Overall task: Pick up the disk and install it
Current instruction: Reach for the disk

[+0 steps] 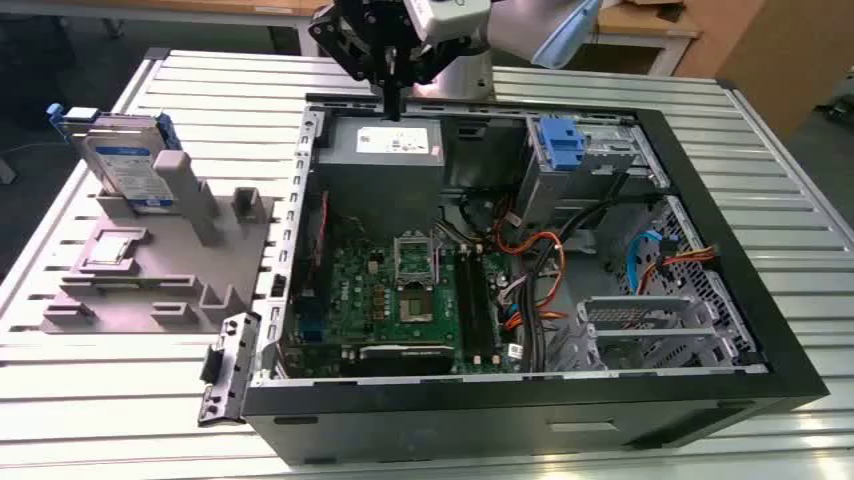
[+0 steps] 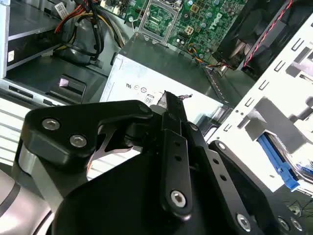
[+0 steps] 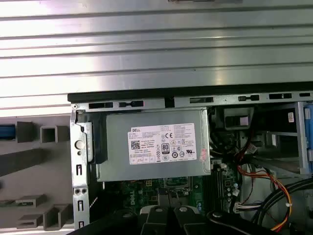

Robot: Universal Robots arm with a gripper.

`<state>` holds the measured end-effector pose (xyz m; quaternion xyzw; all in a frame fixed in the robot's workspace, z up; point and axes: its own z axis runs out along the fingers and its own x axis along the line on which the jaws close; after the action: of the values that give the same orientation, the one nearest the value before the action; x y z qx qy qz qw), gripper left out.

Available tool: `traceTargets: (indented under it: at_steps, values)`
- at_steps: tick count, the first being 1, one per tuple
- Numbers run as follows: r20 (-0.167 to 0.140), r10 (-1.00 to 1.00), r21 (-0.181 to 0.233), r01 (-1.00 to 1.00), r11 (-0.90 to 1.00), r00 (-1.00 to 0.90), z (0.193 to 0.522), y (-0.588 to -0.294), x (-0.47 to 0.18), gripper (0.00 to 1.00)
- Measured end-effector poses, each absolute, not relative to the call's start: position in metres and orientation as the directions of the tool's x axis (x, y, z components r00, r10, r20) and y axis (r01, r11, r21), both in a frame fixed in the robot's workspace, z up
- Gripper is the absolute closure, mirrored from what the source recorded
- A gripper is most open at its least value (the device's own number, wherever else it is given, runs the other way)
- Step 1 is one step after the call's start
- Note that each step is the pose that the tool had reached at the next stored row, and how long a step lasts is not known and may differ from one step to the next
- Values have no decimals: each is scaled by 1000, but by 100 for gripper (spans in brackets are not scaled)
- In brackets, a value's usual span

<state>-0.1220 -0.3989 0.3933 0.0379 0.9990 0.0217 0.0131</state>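
The disk [image 1: 124,162] stands upright in a grey fixture [image 1: 147,270] at the exterior view's left, outside the computer case. It is silver-grey with a white and blue label and blue bracket edges. My gripper [image 1: 392,104] hangs at the far rim of the open case [image 1: 534,400], just over the grey power-supply box [image 1: 387,142], well away from the disk. In the second wrist view the black fingers [image 2: 172,110] meet at a point and hold nothing. The same box [image 3: 156,144] lies straight below in the first wrist view.
A bare blue bracket [image 1: 561,142] sits in the bay at the case's far right corner. An empty metal drive cage [image 1: 638,322] is near the front right, beside orange and blue cables [image 1: 534,260]. The motherboard [image 1: 400,290] covers the left part of the case floor. Everything rests on a slatted metal table [image 1: 120,400].
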Motion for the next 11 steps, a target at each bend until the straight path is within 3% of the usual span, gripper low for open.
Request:
traceTargets:
  at_steps: [11]
  values:
    - [-24, 76, 44, 75, 996, -997, 393, -399, -125, 90]
